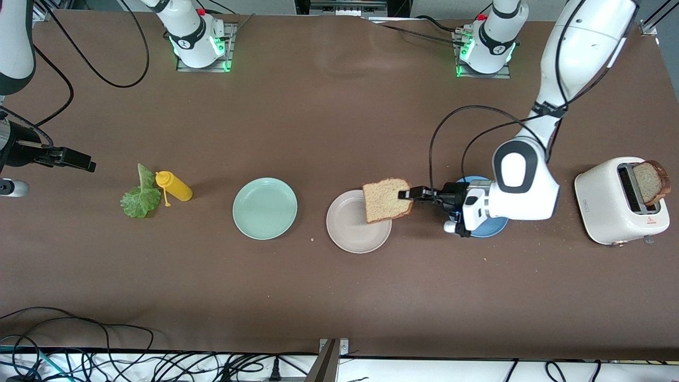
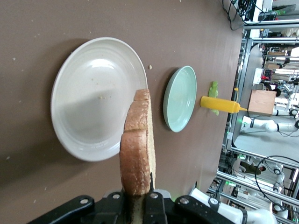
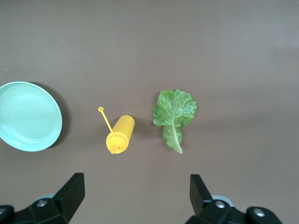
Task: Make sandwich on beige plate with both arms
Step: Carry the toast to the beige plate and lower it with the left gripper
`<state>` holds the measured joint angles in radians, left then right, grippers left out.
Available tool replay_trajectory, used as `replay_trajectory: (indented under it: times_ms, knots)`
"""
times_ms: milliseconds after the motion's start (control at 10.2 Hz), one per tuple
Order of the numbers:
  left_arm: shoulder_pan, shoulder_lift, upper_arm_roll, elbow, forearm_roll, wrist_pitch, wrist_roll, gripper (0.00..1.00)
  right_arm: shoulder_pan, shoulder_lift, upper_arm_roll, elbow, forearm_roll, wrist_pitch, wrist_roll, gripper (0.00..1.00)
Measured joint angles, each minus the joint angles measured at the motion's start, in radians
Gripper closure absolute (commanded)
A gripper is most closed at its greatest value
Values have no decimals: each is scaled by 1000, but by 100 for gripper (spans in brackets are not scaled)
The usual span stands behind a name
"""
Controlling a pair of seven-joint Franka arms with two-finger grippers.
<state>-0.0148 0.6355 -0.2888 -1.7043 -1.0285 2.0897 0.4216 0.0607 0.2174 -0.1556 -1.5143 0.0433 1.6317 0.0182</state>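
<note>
The left tool (image 1: 409, 194) pinched one edge of a slice of bread (image 1: 386, 199), its fingers pressed onto the crust so the slice stood out roughly flat over the beige plate (image 1: 350, 233); in the left wrist view the bread (image 2: 137, 144) rose straight from the tool (image 2: 140, 205) with the plate (image 2: 88, 93) bare beneath it. Holding it by the edge probably left the broad face free to tip down onto the plate, which looked like the step in hand: laying the first slice. The left arm reached out low and nearly level, its wrist above a blue plate (image 1: 490, 227), its forearm climbing steeply to its base. A second slice (image 1: 651, 182) stood in a white toaster (image 1: 618, 204) at the left arm's end of the surface (image 1: 339, 297), presumably to be fetched later. The right tool (image 1: 66, 157) hung spread and empty over the right arm's end of the surface, that arm waiting; its wrist view showed its fingers (image 3: 70, 193) wide apart above the lettuce leaf (image 3: 174, 114) and a yellow bottle (image 3: 119, 135) lying just beside it, well placed, I would judge, for picking up the leaf. A green plate (image 1: 264, 208) sat between the bottle and the beige plate.
</note>
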Motion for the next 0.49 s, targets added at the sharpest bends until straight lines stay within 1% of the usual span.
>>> replay_trajectory:
  times_ms: [197,491]
  knots:
    - [-32,45,-33,18,-21,110,-1,100,0,0,0,0,0,0,0,0]
    - [-56,109,-38,52,-22,192,-1,100,0,0,0,0,0,0,0,0]
